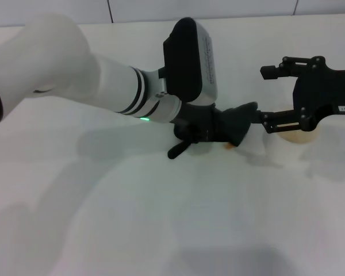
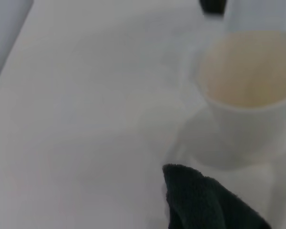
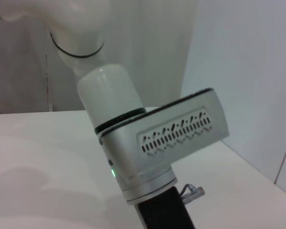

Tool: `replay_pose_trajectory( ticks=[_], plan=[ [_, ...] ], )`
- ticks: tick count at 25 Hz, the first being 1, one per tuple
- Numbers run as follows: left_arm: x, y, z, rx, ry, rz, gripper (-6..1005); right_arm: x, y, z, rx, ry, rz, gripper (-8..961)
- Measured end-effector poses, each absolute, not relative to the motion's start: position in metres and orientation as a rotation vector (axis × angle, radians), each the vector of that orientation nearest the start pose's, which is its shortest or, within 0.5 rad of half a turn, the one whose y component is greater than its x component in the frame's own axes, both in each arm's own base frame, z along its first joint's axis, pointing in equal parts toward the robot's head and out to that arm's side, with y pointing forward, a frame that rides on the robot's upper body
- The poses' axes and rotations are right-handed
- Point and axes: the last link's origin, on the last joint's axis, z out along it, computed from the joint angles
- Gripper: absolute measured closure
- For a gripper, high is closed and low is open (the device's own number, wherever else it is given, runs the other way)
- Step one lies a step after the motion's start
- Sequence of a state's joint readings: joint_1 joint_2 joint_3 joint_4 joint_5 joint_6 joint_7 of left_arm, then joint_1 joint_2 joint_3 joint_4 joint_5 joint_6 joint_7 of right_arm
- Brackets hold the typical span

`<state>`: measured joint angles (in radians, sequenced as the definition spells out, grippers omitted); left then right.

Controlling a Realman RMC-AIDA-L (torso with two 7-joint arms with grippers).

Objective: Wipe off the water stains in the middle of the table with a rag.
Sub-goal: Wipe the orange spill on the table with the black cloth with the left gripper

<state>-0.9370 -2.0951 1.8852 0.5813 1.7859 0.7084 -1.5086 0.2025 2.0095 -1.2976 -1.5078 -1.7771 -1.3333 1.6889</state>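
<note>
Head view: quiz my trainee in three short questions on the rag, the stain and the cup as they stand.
1. True or false: the left tool holds the rag.
2. What shows on the table at the rag's edge? A an orange-brown stain; B a spoon; C a lid.
3. Fill in: the right tool, by the paper cup, has its fingers ___.
Key: 1 true; 2 A; 3 open.
</note>
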Motion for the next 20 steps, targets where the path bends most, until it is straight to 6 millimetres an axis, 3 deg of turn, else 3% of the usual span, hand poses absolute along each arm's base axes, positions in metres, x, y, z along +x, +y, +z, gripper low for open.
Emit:
replay_pose_trajectory(
  ticks=[20],
  plan=[
    [-0.134, 0.38, -0.147, -2.925, 0.349, 0.181, 914, 0.184, 0.313, 0.053, -2.674, 0.126, 0.403, 111]
  ],
)
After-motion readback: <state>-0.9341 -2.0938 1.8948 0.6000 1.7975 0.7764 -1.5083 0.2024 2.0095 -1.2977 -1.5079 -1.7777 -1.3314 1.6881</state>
